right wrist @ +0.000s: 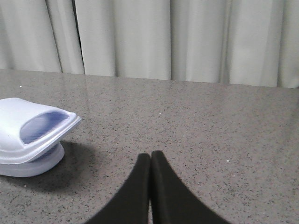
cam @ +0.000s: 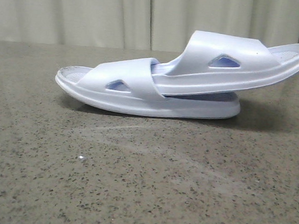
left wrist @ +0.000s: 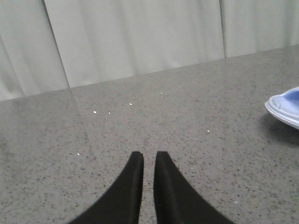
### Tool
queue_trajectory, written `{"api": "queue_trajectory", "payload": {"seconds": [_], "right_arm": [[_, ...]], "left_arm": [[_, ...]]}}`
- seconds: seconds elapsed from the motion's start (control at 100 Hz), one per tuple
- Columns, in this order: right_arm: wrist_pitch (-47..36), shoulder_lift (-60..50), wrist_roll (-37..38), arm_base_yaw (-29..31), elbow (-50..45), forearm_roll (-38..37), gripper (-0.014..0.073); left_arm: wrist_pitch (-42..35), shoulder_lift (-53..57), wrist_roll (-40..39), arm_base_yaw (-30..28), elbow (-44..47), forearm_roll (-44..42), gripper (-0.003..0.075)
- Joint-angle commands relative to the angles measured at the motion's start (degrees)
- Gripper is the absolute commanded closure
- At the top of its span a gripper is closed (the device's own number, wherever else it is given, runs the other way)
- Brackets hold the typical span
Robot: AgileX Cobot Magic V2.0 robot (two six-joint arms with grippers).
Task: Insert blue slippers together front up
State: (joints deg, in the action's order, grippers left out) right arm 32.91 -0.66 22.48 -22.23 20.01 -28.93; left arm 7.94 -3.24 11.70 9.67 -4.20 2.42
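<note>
Front view shows two blue slippers on the speckled grey table (cam: 133, 193): the lower slipper (cam: 125, 90) lies flat on its sole, and the upper slipper (cam: 235, 59) has one end pushed under the lower one's strap, its other end tilted up toward the right. Both lie with straps up. A pale curtain (cam: 94, 16) hangs behind. The left tool (left wrist: 148, 161) hangs over bare table, fingers nearly together with a thin gap. The right tool (right wrist: 150, 158) has fingers pressed together, holding nothing, near the pair's raised end.

text: none readable | labels: none | brands: none | numbers: none
</note>
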Motion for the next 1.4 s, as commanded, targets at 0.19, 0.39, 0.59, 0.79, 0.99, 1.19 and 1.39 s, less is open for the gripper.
{"api": "queue_trajectory", "payload": {"seconds": [0.19, 0.39, 0.59, 0.79, 0.99, 1.19, 1.39], "right_arm": [[-3.8, -0.5, -0.5, 0.3, 1.4, -1.8, 0.0701], [-3.8, -0.5, -0.5, 0.3, 1.4, -1.8, 0.0701], [-3.8, -0.5, -0.5, 0.3, 1.4, -1.8, 0.0701], [-3.8, -0.5, -0.5, 0.3, 1.4, -1.8, 0.0701], [-3.8, -0.5, -0.5, 0.3, 1.4, -1.8, 0.0701], [-3.8, -0.5, -0.5, 0.3, 1.4, -1.8, 0.0701], [-3.8, -0.5, -0.5, 0.3, 1.4, -1.8, 0.0701]], "left_arm": [[-5.2, 5.1, -3.3, -0.8, 2.1, -4.0, 0.0704], [-6.2, 5.1, -4.3, -0.8, 4.8, -4.1, 0.0704], [-7.2, 5.1, -4.3, -0.8, 4.8, -4.1, 0.0704], [-8.6, 5.1, -4.6, -0.8, 4.8, -3.8, 0.0704], [-8.6, 5.1, -4.6, -0.8, 4.8, -2.4, 0.0704], [-8.6, 5.1, -4.6, -0.8, 4.8, -2.4, 0.0705], [-8.6, 5.1, -4.6, -0.8, 4.8, -2.4, 0.0704]]}}
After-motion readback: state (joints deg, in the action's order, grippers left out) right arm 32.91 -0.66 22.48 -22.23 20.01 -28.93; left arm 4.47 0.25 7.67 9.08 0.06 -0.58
